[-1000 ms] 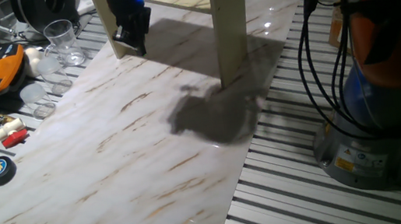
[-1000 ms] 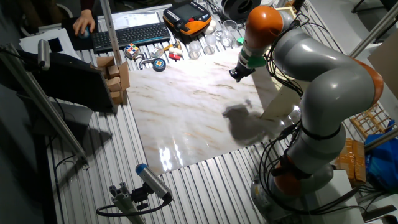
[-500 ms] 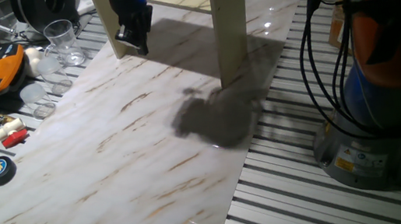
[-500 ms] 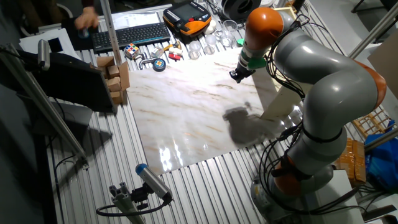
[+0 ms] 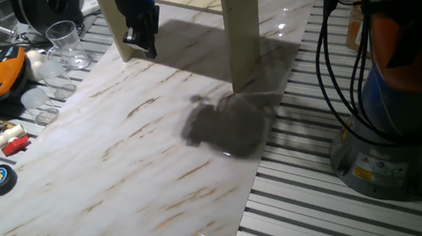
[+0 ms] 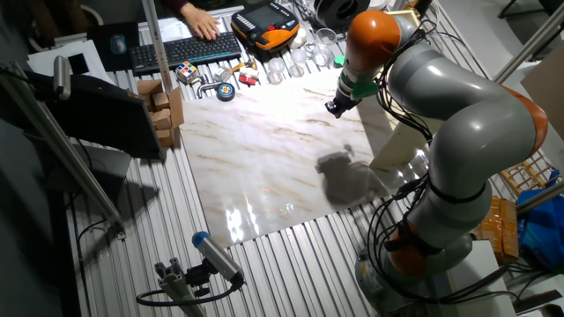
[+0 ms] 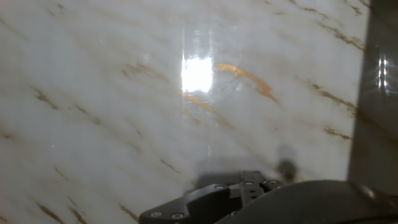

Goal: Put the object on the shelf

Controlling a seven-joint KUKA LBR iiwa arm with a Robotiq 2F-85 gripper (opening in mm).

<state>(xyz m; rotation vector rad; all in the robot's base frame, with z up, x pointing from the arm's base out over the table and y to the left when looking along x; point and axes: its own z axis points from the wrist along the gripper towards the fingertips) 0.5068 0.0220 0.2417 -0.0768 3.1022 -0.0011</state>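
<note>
So the end effector [image 5: 142, 43] hangs a bit above the marble surface [image 5: 119, 172], right in front of one cream upright leg of the shelf [image 5: 241, 23], and its fingers are together, nothing seems to be in them. Can't spot the jar in any view. A lidless drinking glass [image 5: 65, 41] sits off by the clutter at the surface's edge.

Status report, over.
Gripper hovering above the marble tabletop, nothing seen in it, jaws shut. Jar not in view. Shelf beside the gripper. Nothing in the way.
</note>
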